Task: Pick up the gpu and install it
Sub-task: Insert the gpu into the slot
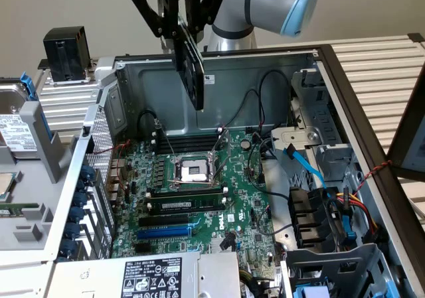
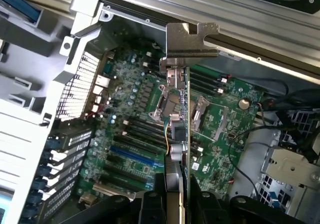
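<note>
**1. Gripper** [image 1: 179, 27]. Mine. Black metal linkage, at twelve o'clock in the exterior view. It is clenched on the gpu, with black fingers [image 2: 202, 206] pressed to both faces of the card.

**2. Gpu** [image 1: 191, 72]. It hangs edge-on from my grip, long axis near vertical. It is in the air over the rear wall of the case and well clear of the board below. In the wrist view the gpu [image 2: 177, 129] shows a thin green board edge with a black ribbed cooler on one face. The end away from my fingers is bright silver steel, bent and notched. No writing on it is legible.

**3. Chassis** [image 1: 265, 66]. Grey sheet steel, open. It has a perforated grille [image 1: 99, 139] at nine o'clock and a small white sticker on the rear wall, too small to read.

**4. Motherboard** [image 1: 199, 198]. Green, flat in the case floor at six o'clock from the card. The white lettering by its slots is not legible to me.

**5. CPU socket** [image 1: 192, 172]. A square bare-metal frame at the board's centre.

**6. Blue expansion slot** [image 1: 166, 232]. Long glossy plastic, with black slots just beside it.

**7. Power supply** [image 1: 153, 275]. At six o'clock. It carries a white label with black print and certification marks, too small to read.

**8. Hard drive** [image 1: 12, 129]. At nine o'clock, outside the case. Its white label is unreadable.

**9. Blue cable** [image 1: 302, 165]. A flat ribbon at three o'clock.
</note>
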`<state>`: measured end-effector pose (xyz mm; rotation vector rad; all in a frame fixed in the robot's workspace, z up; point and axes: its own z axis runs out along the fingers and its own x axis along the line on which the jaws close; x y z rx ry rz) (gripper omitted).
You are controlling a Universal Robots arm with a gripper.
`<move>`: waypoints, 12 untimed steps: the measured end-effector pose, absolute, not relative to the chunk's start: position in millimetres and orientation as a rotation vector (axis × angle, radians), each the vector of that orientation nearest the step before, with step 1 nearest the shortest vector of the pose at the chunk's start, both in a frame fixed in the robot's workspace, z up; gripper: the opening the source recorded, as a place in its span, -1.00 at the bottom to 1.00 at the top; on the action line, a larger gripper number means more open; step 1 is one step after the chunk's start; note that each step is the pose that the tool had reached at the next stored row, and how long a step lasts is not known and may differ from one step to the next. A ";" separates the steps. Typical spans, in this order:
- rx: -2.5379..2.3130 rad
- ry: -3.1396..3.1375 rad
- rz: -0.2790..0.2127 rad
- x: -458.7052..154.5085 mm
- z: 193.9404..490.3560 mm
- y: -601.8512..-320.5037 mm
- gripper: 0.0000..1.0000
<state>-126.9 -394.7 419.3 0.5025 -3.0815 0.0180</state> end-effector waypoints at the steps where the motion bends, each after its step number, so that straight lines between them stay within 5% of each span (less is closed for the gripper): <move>1: 0.530 -3.077 0.018 -126.9 418.9 -394.7 -0.44; 12: 0.837 -3.008 0.021 -126.9 416.5 -394.7 -0.44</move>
